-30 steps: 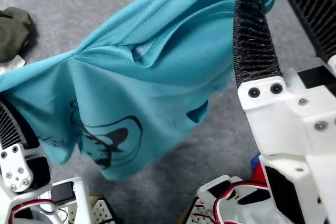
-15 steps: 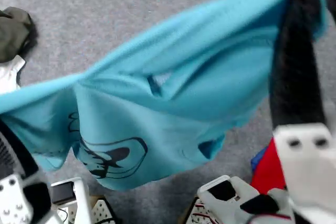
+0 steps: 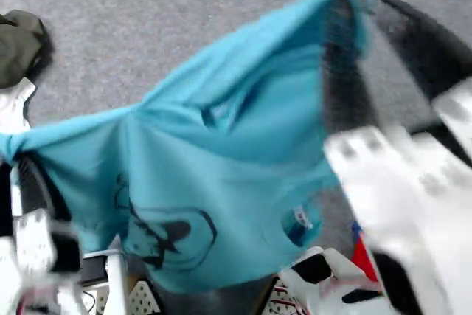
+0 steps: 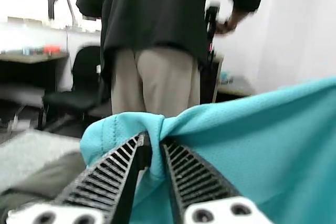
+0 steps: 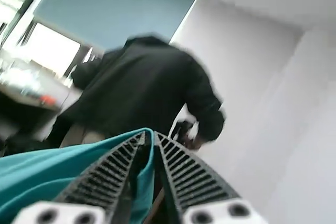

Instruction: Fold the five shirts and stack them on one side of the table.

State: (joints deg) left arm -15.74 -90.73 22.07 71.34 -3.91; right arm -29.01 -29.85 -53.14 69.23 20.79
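I hold one turquoise shirt stretched in the air above the grey table. My left gripper is clamped on a bunched corner of it, my right gripper on its edge. At the table's left edge lie one dark green garment and, just beside it, one white garment. One bit of red cloth shows by my right arm's base. The hanging shirt hides the table's middle.

No legible text, shirt graphic unreadable
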